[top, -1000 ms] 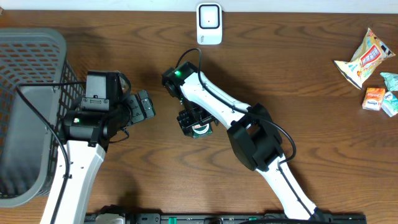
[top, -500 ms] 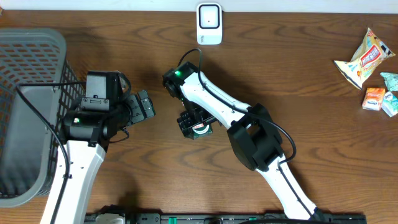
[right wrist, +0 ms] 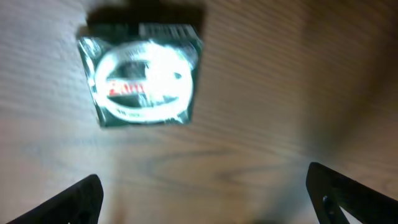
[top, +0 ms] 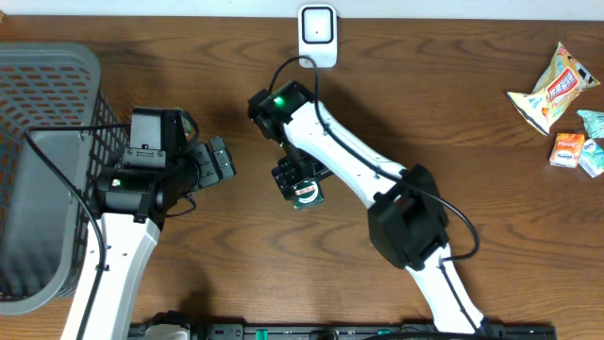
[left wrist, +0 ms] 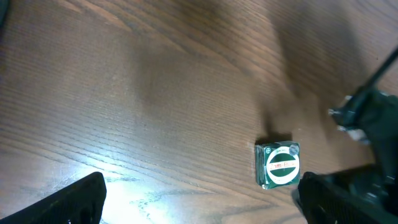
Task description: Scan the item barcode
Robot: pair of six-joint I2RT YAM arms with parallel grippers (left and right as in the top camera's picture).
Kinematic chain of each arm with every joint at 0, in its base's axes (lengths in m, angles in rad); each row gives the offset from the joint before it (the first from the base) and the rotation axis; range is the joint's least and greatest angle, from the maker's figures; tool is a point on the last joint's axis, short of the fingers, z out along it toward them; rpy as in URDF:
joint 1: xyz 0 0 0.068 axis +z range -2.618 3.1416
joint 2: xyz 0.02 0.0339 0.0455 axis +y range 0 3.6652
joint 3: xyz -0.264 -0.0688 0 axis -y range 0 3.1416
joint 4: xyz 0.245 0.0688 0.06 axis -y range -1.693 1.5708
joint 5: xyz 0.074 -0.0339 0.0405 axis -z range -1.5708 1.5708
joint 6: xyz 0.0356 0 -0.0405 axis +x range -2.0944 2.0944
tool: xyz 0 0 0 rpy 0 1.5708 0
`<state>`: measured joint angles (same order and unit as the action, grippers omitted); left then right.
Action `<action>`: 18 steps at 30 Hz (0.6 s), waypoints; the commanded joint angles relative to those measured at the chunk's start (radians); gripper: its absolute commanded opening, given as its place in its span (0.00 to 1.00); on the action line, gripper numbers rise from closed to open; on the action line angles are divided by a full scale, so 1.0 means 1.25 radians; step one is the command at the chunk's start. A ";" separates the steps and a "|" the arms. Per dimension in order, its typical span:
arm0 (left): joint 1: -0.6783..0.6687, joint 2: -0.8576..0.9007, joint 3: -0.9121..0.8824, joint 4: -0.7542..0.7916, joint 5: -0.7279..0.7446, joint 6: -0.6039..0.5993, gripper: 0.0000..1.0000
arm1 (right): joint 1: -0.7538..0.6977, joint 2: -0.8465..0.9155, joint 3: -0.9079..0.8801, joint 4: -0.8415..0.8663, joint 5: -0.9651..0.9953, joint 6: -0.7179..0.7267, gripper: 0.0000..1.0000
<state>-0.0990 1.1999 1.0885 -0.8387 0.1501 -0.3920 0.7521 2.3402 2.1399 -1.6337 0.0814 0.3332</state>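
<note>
Green square packet [top: 306, 194] with a round white label and red print lies flat on the table [top: 472, 123], label up, about mid-table and a little toward the left edge. In the right wrist view the packet [right wrist: 142, 73] is blurred, and no barcode can be read on it.

Right tool [top: 291, 175] hangs just over the packet's far-left side. From the overhead view, contact cannot be told. In the right wrist view the right tool [right wrist: 205, 186] is released: its fingers [right wrist: 74, 199] are spread wide at the frame's lower corners. The packet sits ahead of them on the wood, not between them.

Left tool [top: 222, 161] is nearer the left edge, pointing toward the packet but apart from it. It is released too, with the left tool [left wrist: 202, 186] jaws wide and mostly bare wood between them. The packet [left wrist: 278, 165] shows by the inner side of one finger, with no visible contact.

White scanner [top: 317, 36] stands at the far edge, apart from the packet. Grey basket [top: 47, 76] sits at the left edge. Snack packs [top: 552, 90] lie near the far right corner.
</note>
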 commanded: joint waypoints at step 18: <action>0.005 0.002 0.007 -0.002 -0.010 0.002 0.98 | -0.059 -0.170 -0.095 -0.052 0.000 -0.055 0.98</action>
<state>-0.0990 1.1999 1.0885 -0.8387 0.1501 -0.3920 0.7052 2.2490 2.0846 -1.6981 0.0700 0.2844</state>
